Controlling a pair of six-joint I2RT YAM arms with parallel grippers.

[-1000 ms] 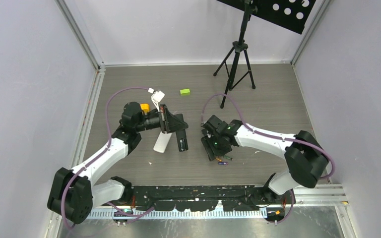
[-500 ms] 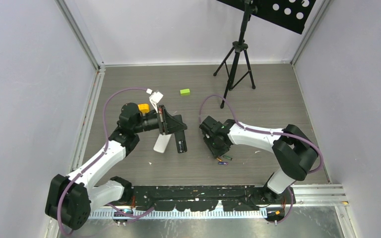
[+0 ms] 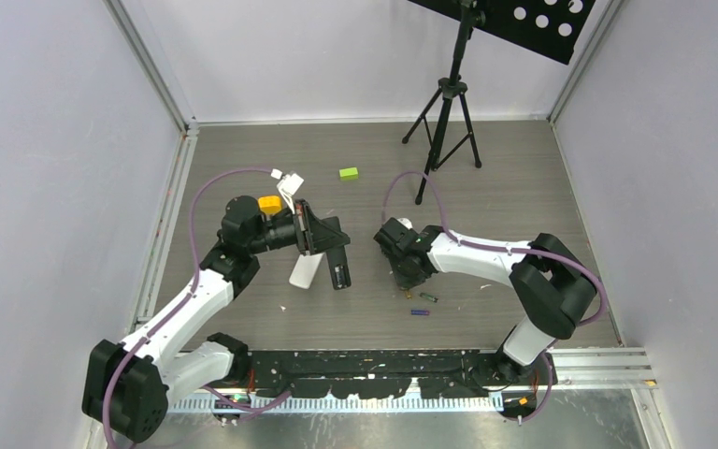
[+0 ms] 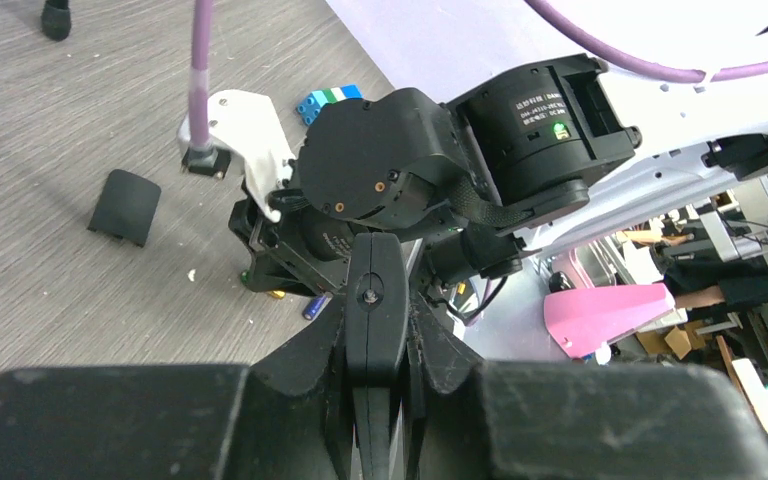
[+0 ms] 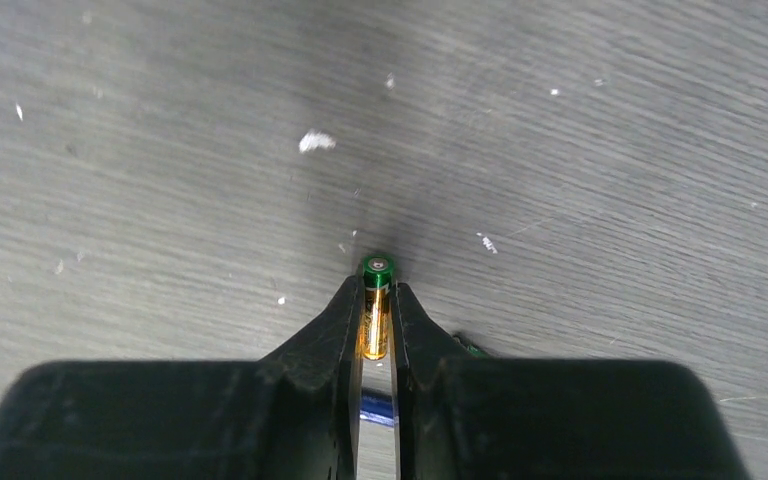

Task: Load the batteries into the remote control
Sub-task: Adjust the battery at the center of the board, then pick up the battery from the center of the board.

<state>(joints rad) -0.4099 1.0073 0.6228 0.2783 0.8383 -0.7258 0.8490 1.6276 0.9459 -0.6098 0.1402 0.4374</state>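
Observation:
My left gripper [image 3: 329, 245] is shut on the black remote control [image 3: 341, 273] and holds it tilted over the table. In the left wrist view the remote [image 4: 375, 270] stands edge-on between the jaws of that gripper [image 4: 378, 335]. My right gripper [image 5: 376, 296] is shut on a gold battery with a green cap [image 5: 376, 326], held just above the table. In the top view this gripper [image 3: 404, 271] is to the right of the remote. A green battery [image 3: 428, 297] and a blue battery [image 3: 420, 311] lie on the table near it.
A white oblong object [image 3: 303, 271] lies left of the remote. A black curved cover [image 4: 125, 205] lies on the table. A small green block [image 3: 348, 173] sits further back. A black tripod [image 3: 446, 122] stands at the back right. Grey walls enclose the table.
My right gripper has moved down and closed on the gold battery. The green and blue batteries now lie uncovered. My left gripper stayed nearly in place with the remote.

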